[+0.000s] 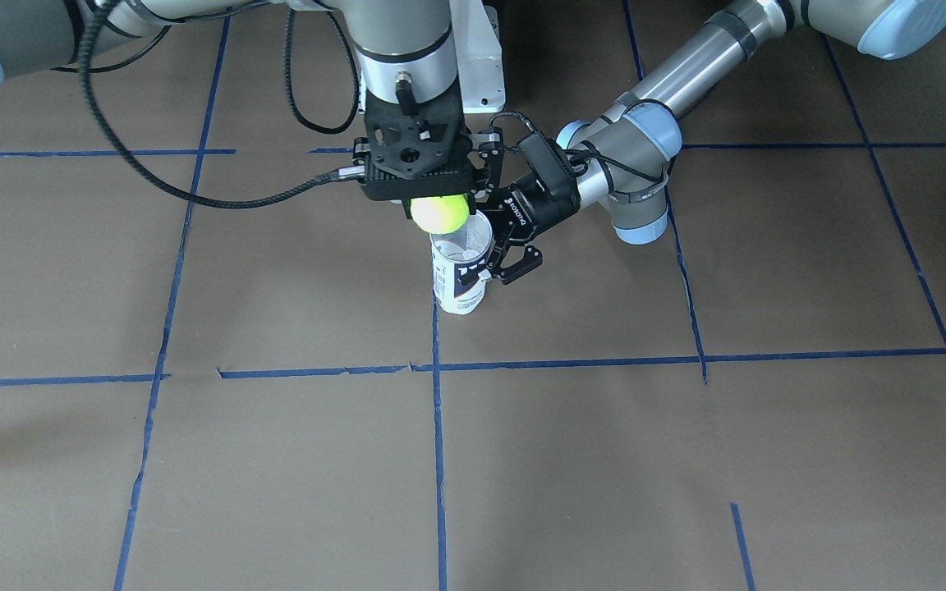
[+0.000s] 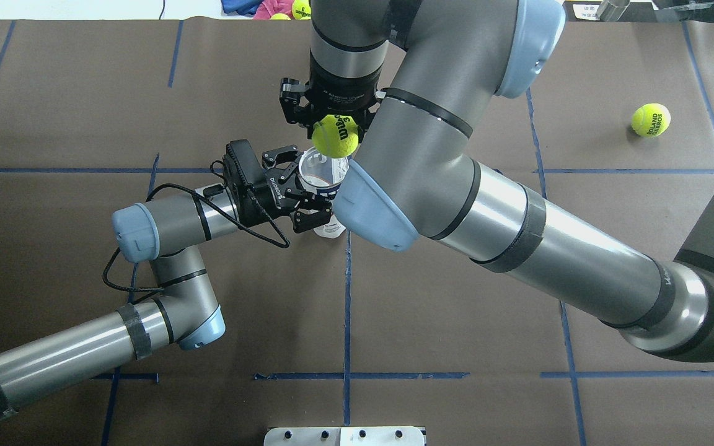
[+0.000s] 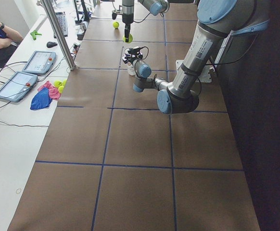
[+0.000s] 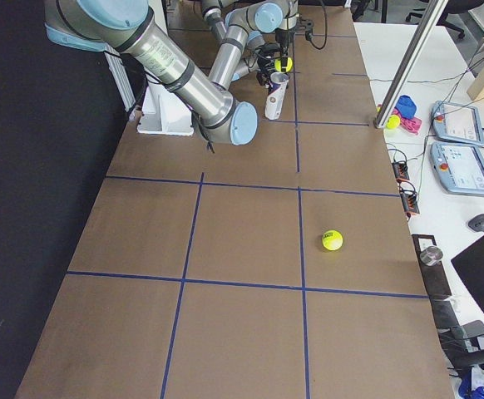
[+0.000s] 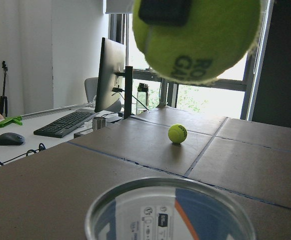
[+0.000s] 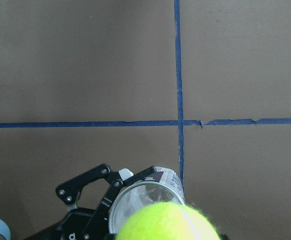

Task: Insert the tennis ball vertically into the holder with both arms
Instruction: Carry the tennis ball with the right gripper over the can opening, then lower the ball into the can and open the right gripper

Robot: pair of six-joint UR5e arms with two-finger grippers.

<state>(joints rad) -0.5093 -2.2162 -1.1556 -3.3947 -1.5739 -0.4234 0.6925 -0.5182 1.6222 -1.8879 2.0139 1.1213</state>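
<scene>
Filling the bottom edge of my right wrist view, the tennis ball [image 6: 168, 222] hides the 5 o'clock part of the holder's open mouth. My right gripper [image 1: 440, 207] points straight down and has its fingers pinched on that ball, parted only as far as the ball's width.

My left gripper [image 2: 304, 186] comes in level from 9 o'clock in the overhead view. Its fingers are spread wide and closed around the upper wall of the holder [image 1: 461, 279], which stands upright with its base on the table [image 1: 686, 460].

By my judgement the first parts are done: the ball is picked up, the tube is upright and braced, and both arms are at the same spot.

The insertion itself is not done. From my left wrist camera the ball hangs clear above the rim, with open background between them. In the overhead view the ball sits toward 12 o'clock of the mouth, though part of that offset may be viewing angle.

What is left is to centre the ball over the opening, lower it to the rim and let it go.

A spare ball [image 2: 650, 119] lies well apart at 2 o'clock on the table and plays no part.
</scene>
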